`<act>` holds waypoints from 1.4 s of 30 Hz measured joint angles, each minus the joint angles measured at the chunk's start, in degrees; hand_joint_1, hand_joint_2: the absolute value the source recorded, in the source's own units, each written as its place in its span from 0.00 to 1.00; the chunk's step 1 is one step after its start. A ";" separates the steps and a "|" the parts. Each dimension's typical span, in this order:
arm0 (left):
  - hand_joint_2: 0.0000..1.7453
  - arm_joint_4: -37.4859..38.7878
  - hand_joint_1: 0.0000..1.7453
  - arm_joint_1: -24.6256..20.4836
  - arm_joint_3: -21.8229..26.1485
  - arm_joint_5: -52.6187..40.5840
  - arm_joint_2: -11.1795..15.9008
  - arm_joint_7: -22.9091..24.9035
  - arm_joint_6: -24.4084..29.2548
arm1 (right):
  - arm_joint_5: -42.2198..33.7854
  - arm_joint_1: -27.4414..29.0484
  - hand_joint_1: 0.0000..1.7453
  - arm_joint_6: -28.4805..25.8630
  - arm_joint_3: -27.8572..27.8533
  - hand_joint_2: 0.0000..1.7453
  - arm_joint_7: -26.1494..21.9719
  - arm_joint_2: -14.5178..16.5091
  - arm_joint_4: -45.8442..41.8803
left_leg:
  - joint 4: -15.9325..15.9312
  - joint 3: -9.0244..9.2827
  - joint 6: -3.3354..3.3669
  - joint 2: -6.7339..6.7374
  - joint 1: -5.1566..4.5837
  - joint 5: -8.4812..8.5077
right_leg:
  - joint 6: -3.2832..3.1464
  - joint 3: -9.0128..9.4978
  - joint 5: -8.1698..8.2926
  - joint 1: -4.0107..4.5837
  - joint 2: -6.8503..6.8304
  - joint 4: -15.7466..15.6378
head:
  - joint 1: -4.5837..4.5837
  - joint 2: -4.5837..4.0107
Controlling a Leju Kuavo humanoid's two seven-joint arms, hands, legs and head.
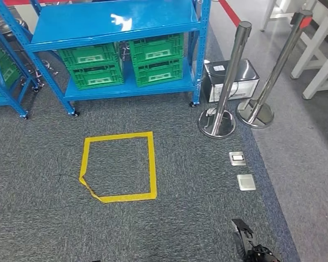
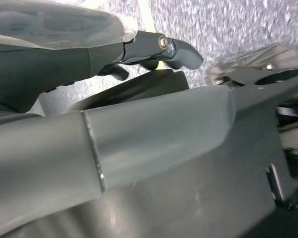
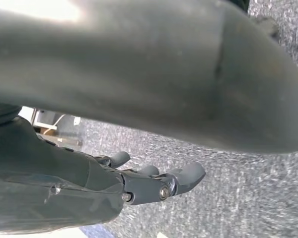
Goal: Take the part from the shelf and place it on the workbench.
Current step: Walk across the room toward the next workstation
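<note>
A: Item one, shelf [image 1: 112, 24]. Location?
B: Blue steel rack, upper left to upper centre of the head view. Lower tier holds four green crates [image 1: 125, 64] in two stacks side by side. The part itself cannot be made out; by judgement it lies in or near those crates.

A: Item two, floor marking.
B: Yellow tape square [image 1: 119, 166] on grey carpet, centre of frame, between the robot and the rack.

A: Item three, bearing from hands to shelf.
B: Forward and up-frame, well apart. The rack's long axis runs across the picture. Right hand [image 1: 251, 245] sits at the bottom edge, right of centre; which hand is nearer cannot be settled. Likely a walk to the square comes before any reach.

A: Item four, hand condition.
B: Right hand, wrist view: fingers [image 3: 170, 181] extended, slightly apart, nothing in them, carpet behind. Left hand [image 2: 155, 49]: fingers loosely extended, holding nothing, touching nothing visible.

A: Item five, sundries.
B: Two chrome stanchions [image 1: 230, 82], upper right, beside the rack.
</note>
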 joint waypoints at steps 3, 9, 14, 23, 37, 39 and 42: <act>0.00 -0.02 0.00 -0.15 -0.02 0.15 0.21 0.01 -0.02 | 0.01 0.00 0.00 0.06 0.10 0.00 -0.10 0.13 -0.02 | -7.43 2.94 1.74 2.25 -1.50 2.44 | 0.23 0.20 -0.26 0.31 -1.19 -0.18 | 0.19 0.00; 0.00 -0.02 0.00 -0.07 -0.02 0.39 0.02 0.14 0.07 | 0.08 -0.12 0.00 0.16 0.23 0.00 -0.43 0.06 -0.01 | -10.56 4.32 1.57 -0.48 -0.61 3.82 | 1.78 -2.23 -4.88 -0.03 1.26 6.84 | 0.66 0.01; 0.00 -0.03 0.00 0.03 -0.02 0.43 -0.57 0.05 -0.17 | -0.37 0.06 0.00 0.04 0.26 0.00 -1.34 -0.20 0.01 | -10.00 4.65 0.92 -2.47 0.11 3.17 | 3.29 -5.21 -3.73 -1.16 2.26 11.22 | 1.84 0.01; 0.00 -0.02 0.00 -0.10 -0.02 0.35 -0.09 -0.27 -0.73 | -0.57 0.05 0.00 0.13 0.28 0.00 -2.19 -0.28 -0.09 | -3.90 2.73 -1.70 -2.25 0.45 -0.71 | 0.56 1.52 -1.78 -1.66 3.12 -0.13 | 1.01 0.01; 0.00 -0.01 0.00 0.84 -0.04 0.15 0.77 -0.54 -0.48 | -0.99 0.11 0.00 0.14 0.47 0.00 -2.19 -0.06 -0.06 | -11.51 0.38 1.55 -1.07 -1.28 7.70 | 2.07 13.00 -3.69 -1.56 2.72 -3.62 | -0.25 0.01; 0.00 -0.02 0.00 0.93 -0.03 0.16 0.68 -0.56 -0.26 | -1.08 0.11 0.00 0.22 0.57 0.00 -2.24 -0.05 -0.04 | -13.90 4.27 1.65 -1.18 -1.14 6.70 | 1.53 7.89 -3.11 -1.24 2.77 4.99 | 0.15 0.01; 0.00 -0.02 0.00 0.91 -0.02 0.33 0.45 -0.55 0.26 | -1.27 0.51 0.00 0.25 0.69 0.00 -2.21 -0.06 0.03 | -16.00 9.79 1.60 -1.68 -1.21 4.53 | 1.50 -0.37 -9.97 -0.67 2.79 11.83 | 0.62 0.01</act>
